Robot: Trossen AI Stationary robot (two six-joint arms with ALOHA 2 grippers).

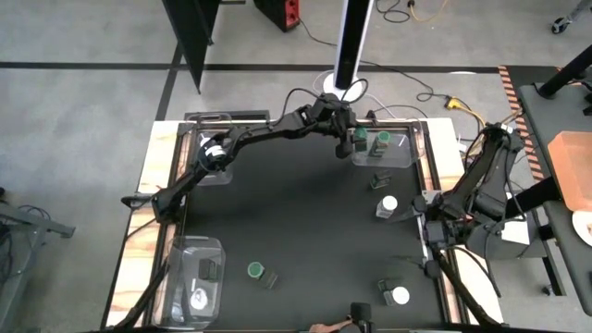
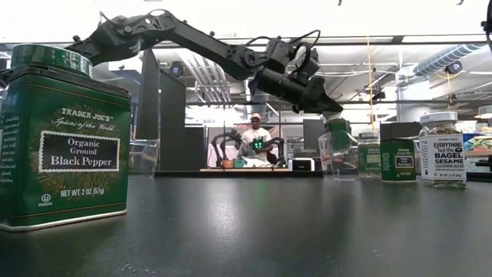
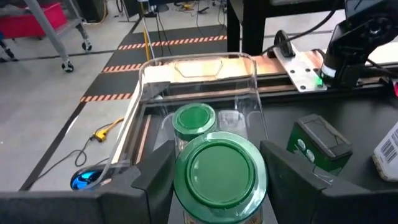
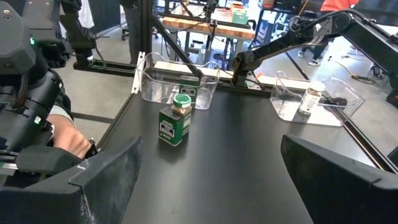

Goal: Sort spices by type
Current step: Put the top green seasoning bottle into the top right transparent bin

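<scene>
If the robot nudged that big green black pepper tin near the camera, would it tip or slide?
The black pepper tin looks squat with a broad flat base, so it would probably slide rather than tip. Its metal-looking walls seem stiff. The smooth dark table may let it skid easily.

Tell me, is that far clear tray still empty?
No. The tray already holds one green-lidded jar, seen from above and from the left wrist, and the left gripper holds a second green-lidded jar over it.

The held green-lidded jar [image 3: 219, 177] is cut off at the left wrist view's bottom edge; its label is hidden, contents perhaps pepper.
</scene>
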